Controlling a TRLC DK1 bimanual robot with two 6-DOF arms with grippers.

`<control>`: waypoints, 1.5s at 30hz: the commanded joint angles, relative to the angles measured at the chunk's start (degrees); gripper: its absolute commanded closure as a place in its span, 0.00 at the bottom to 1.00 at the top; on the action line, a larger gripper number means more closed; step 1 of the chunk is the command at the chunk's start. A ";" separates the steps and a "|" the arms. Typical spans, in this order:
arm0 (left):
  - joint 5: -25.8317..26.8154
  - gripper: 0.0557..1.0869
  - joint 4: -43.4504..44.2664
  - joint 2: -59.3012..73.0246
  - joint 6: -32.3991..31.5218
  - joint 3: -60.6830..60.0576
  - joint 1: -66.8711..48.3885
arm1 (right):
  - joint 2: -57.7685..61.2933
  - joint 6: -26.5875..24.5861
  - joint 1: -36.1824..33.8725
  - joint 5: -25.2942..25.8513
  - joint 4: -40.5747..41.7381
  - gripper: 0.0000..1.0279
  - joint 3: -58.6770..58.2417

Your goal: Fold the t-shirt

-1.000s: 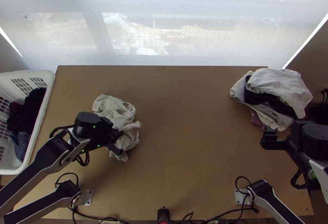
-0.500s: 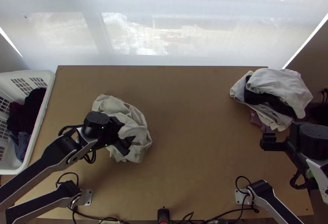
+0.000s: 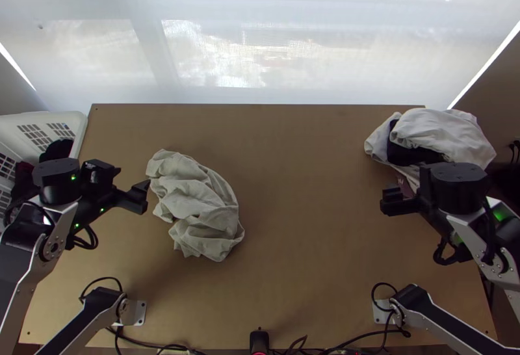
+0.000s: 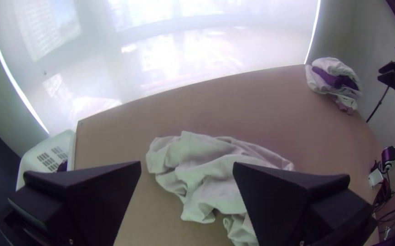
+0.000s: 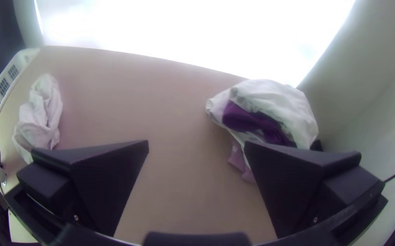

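The left gripper [image 4: 187, 165] had pulled back from over the cloth to its basket side, its two fingers wide apart with nothing between them. The right gripper [image 5: 197, 143] had moved inward a little and hung beside the clothes pile, also spread wide and holding nothing.

The t-shirt [image 3: 198, 209], which had widened out toward the middle of the table [image 3: 305, 179] over the last second, now lay uncovered on the basket side, just beside the left gripper's nearer finger. It was still bunched, ridged with creases, with no clear sleeve or collar to make out. So the fold had probably not begun; the next move likely called for finding an edge and opening the shirt flat, and a grip on a random crease could have balled it up again.

Counted outward: two grippers, one t-shirt, one table, one white laundry basket [image 3: 81, 124] with dark clothes inside, too overlapped to count, and one clothes pile [image 3: 448, 134] of at least three garments: white, dark and mauve.
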 commanded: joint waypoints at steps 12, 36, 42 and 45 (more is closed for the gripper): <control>0.66 0.05 -12.52 -10.70 -9.37 -12.44 10.55 | 26.50 -9.68 30.98 -2.61 11.23 0.05 7.41; 5.50 0.05 -12.52 -9.30 -11.39 -16.13 16.44 | 57.35 -11.61 37.74 -15.27 25.38 0.05 21.91; 5.58 0.05 -11.90 -9.21 -11.39 -17.89 16.44 | 61.66 -11.61 38.27 -15.45 25.38 0.05 25.87; 5.67 0.05 -11.29 -8.77 -11.39 -18.15 16.44 | 63.24 -11.61 38.53 -15.62 25.38 0.07 27.63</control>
